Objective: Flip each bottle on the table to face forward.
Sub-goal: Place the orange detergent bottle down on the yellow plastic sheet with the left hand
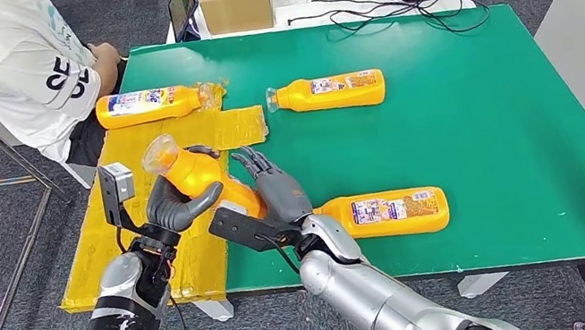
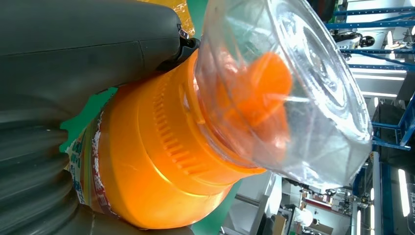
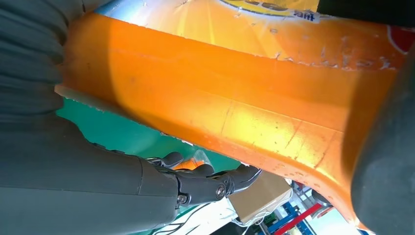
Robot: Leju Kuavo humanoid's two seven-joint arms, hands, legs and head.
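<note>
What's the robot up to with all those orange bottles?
It is turning bottles over. Its left hand holds one orange bottle lifted off the green table. Three more bottles lie flat: one near the front edge, one further back, one on yellow sheeting. A person sits beside the table.

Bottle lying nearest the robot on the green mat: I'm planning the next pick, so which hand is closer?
Right. The right hand is just beside that bottle; the left hand is farther, across the held bottle.
</note>
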